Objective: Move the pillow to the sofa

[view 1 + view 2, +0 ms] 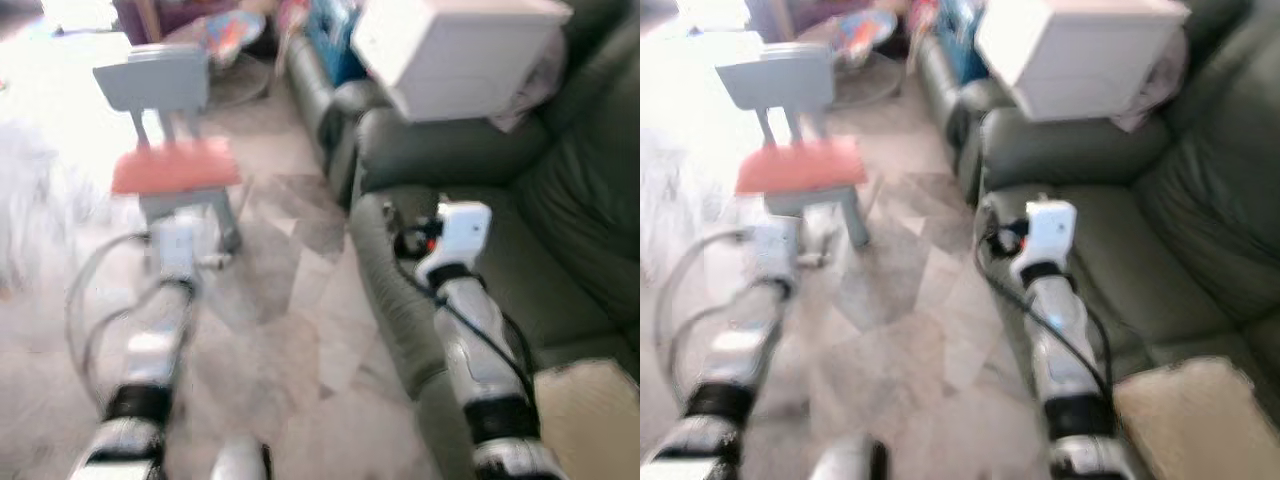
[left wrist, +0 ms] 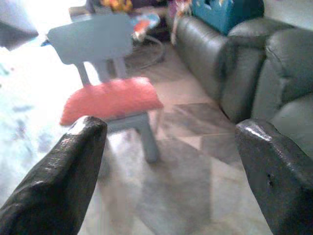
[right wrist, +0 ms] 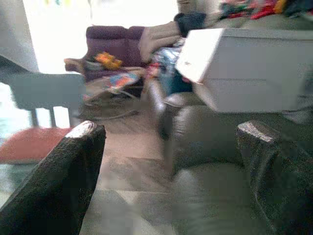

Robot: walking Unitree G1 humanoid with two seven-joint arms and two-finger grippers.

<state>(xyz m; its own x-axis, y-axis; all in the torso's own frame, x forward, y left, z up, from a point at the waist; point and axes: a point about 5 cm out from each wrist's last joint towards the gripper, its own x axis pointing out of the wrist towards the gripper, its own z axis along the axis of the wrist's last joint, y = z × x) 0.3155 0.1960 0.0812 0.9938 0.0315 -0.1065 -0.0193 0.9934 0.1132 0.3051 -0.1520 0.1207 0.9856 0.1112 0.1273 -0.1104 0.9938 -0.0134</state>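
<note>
Red pillow sits on small grey chair, well apart from dark green sofa. Left gripper w/ fingers spread, faces chair. Right gripper spread too, over sofa seat edge. White box on sofa arm; no writing legible, views blurred.
</note>
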